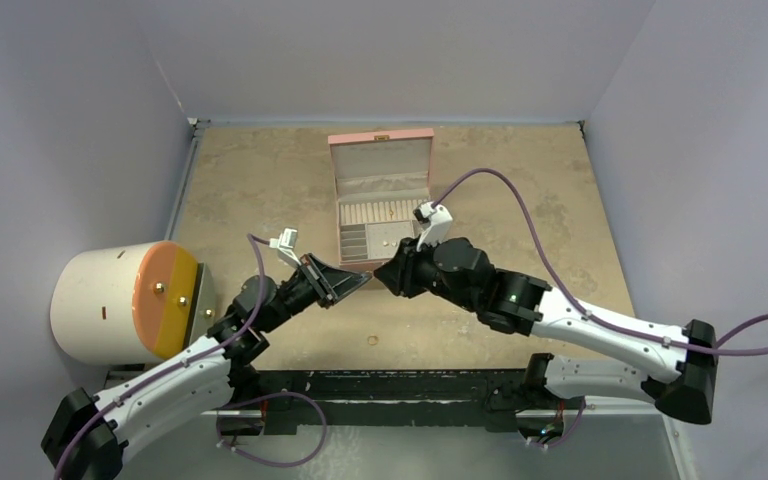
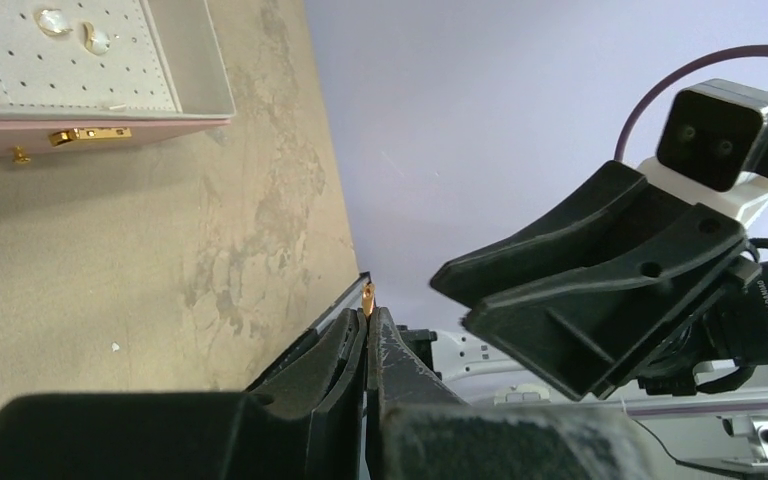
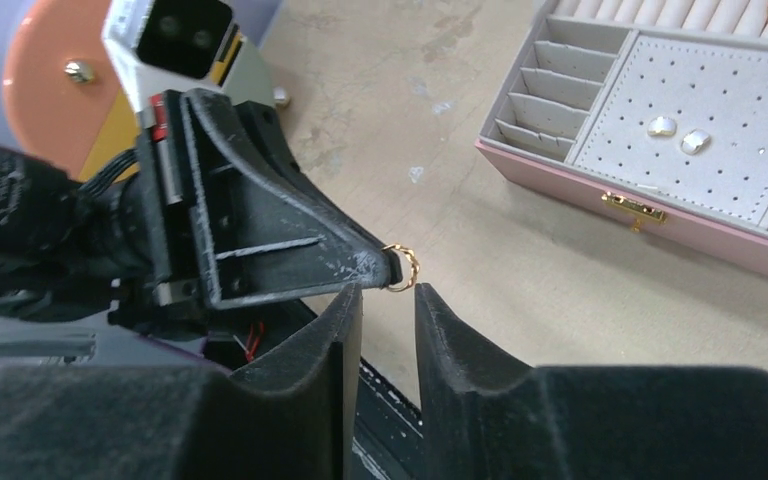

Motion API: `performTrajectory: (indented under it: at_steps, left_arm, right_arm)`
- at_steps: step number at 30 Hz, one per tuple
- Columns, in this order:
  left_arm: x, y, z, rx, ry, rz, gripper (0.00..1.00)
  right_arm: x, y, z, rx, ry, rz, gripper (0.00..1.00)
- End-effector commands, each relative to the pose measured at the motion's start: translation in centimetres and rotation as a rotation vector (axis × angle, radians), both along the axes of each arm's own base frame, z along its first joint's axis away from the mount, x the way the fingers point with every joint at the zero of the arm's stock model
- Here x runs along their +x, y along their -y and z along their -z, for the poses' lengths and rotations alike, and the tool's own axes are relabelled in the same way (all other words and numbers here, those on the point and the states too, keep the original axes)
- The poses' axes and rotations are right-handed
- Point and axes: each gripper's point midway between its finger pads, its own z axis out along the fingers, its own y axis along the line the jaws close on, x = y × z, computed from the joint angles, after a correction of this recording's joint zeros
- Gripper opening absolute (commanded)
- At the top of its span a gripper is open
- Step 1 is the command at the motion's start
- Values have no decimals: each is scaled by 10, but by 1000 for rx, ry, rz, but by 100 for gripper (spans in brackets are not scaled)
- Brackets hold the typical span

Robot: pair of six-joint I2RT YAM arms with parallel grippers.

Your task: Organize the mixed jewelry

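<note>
Left gripper (image 2: 368, 312): pinching a small gold ring (image 3: 401, 268) at its tips, above the counter (image 1: 260, 180)
Right gripper (image 3: 388, 300): spread slightly, tips just beside the ring
Pink box (image 3: 730, 243): open, nearby on the counter

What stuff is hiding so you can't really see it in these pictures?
- Left wrist view: the thin twisted gold ring sits mostly hidden between the left gripper's fingers.
- Top view: that ring is too small to see; the tiny gold piece on the table is too small to name.
- Right wrist view: the pink rectangular box is cut off by the top and right edges.
</note>
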Motion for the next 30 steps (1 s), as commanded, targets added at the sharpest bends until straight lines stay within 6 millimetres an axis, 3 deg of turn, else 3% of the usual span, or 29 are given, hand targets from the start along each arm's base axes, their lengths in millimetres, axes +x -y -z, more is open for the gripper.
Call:
performTrajectory:
  at_steps: [1,4,14,21,30]
  left_arm:
    - [-9,5,-36,5,147,62,0]
    - [-16,9,-44,27,201,114,0]
    - [-47,19,-78,92,401,307,0]
    - [-64,21,-88,117,477,407,0]
    - [-72,20,-94,123,515,448,0]
  right_arm:
    - [-10,14,-23,12,77,-58,32]
    - [-13,23,-28,14,90,-88,38]
    - [-37,28,-46,203,48,-394,42]
    - [-59,22,-71,370,80,-564,42]
    - [-69,13,-77,463,59,-650,40]
